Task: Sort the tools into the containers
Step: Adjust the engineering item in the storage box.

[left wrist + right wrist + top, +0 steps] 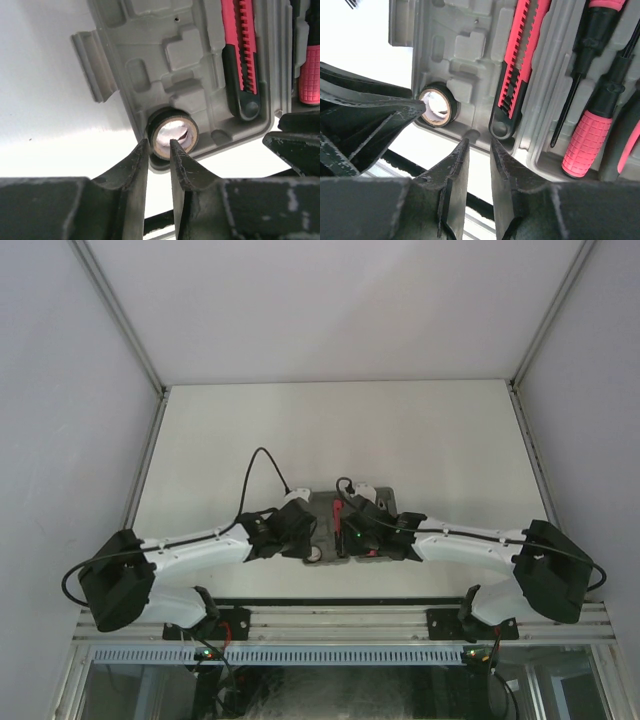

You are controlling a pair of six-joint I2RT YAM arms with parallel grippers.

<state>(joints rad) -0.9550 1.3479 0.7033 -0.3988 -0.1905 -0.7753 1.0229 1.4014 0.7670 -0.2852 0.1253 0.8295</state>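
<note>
From above, both arms reach to the grey trays (325, 502) on the white desk (400, 430). The left tool (308, 538) and the right tool (350, 540) sit close together over the trays.

The left wrist camera shows the left tool open only a little, holding nothing. The ring (170, 114) lies in a tray hole right at its tips. A red-and-black knife (240, 55) lies farther right.

The right wrist camera shows the right tool also open a little, holding nothing. Its tips are at the tray's near edge, just beside the knife's end. The screwdrivers (585, 145) lie in the tray to its right.
</note>
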